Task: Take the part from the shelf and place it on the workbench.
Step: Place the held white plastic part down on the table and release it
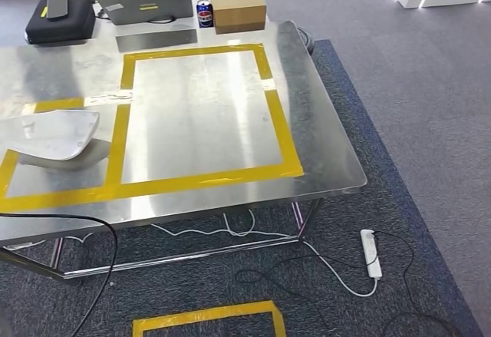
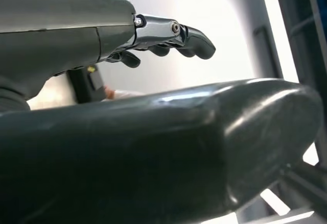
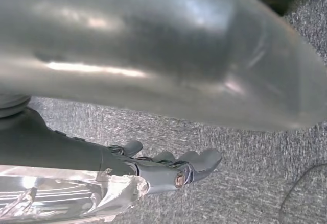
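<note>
One curved silver sheet-metal part (image 1: 49,136) on the steel workbench (image 1: 324,133) inside yellow tape, one laptop (image 1: 145,2), one cardboard box (image 1: 237,5), one cola can (image 1: 204,13) behind, left hand (image 2: 169,38) and right hand (image 3: 173,168) fingers extended, empty.

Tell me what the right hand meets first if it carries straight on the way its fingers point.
Likely nothing close: beyond the right hand lies grey carpet, with a dark cable curving further off. Depth is unclear.

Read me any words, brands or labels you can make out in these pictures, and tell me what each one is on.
Blue can: a red, white and blue logo with lettering too small to read.
Laptop: a yellow sticker and a pale one, both too blurred to read.
Cardboard box: faint print on top, unreadable.
Black case: a small yellow tag, unreadable.
No text can be read.
</note>
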Robot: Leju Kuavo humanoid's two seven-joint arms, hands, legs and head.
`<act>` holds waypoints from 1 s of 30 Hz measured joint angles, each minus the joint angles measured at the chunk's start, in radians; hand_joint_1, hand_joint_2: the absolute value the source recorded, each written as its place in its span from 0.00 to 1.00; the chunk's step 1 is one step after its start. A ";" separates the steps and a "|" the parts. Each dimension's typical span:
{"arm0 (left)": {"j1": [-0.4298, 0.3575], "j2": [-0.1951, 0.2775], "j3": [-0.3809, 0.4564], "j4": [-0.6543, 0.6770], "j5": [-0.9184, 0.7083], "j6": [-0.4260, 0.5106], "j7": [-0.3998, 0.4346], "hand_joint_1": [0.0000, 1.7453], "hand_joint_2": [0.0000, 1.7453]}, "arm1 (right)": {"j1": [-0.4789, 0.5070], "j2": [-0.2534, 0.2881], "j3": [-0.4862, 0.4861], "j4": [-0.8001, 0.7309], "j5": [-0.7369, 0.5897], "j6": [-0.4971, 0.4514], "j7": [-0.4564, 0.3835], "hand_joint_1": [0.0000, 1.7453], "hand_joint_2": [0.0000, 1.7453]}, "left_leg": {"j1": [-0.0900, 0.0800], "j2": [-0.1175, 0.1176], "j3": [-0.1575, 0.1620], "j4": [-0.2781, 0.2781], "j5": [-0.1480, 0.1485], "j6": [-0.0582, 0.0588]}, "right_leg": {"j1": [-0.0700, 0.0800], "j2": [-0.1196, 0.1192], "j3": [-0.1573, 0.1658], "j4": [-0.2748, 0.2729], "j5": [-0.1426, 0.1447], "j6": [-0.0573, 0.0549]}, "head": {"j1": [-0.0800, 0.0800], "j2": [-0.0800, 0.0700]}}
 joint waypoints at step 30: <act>0.271 -0.003 0.657 -0.024 0.319 -0.159 -0.032 0.00 0.00 | 0.013 0.005 -0.001 0.000 0.014 -0.042 -0.007 0.00 0.00 | 0.001 0.003 0.041 -0.032 -0.009 -0.001 | 0.009 -0.003 0.004 0.037 0.017 -0.007 | 0.001 0.000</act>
